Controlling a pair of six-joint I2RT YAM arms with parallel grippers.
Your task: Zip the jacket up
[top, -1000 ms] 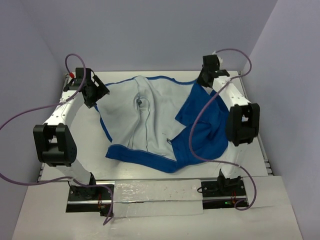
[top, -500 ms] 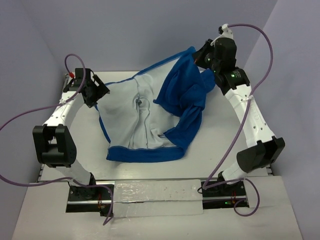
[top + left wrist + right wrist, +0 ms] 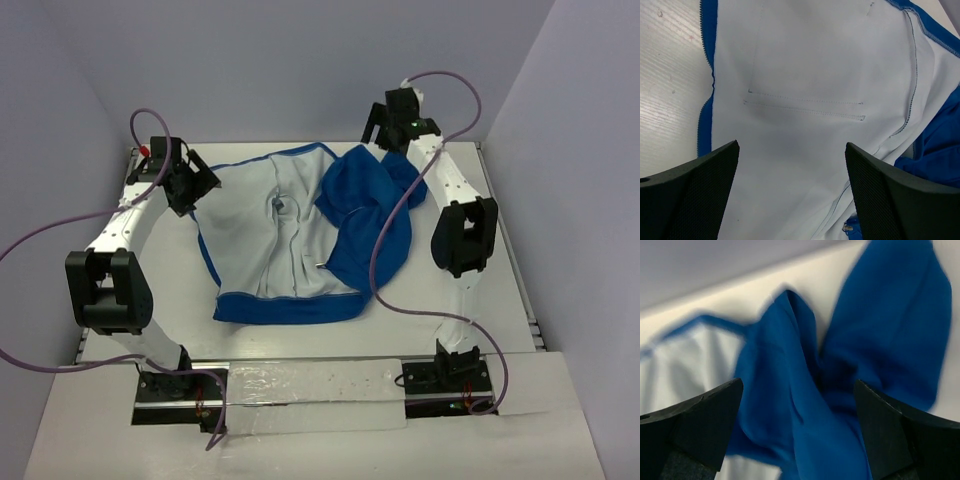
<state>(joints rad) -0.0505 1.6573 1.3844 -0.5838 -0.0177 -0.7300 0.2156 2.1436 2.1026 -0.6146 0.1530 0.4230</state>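
The jacket [image 3: 285, 250] lies spread on the table with its pale lining up. Its blue right panel [image 3: 365, 215] is folded over toward the middle in a rumpled heap. My left gripper [image 3: 198, 188] hovers open at the jacket's left edge. In the left wrist view it [image 3: 791, 150] sits over the pale lining [image 3: 810, 65], with the blue zipper edge [image 3: 707, 75] to its left and a small metal piece [image 3: 846, 228] at lower right. At the back, my right gripper [image 3: 384, 127] is open just above the blue fold, with only loose blue fabric [image 3: 805, 405] below it [image 3: 799, 390].
The white table [image 3: 480, 300] is walled at the back and both sides. The right arm's purple cable [image 3: 383, 265] drapes across the blue fabric. A clear plastic strip [image 3: 320, 385] lies along the near edge between the arm bases.
My right gripper lifted the blue panel, carried it leftward over the jacket and let it go. It went from shut to open. The left arm has stayed put.
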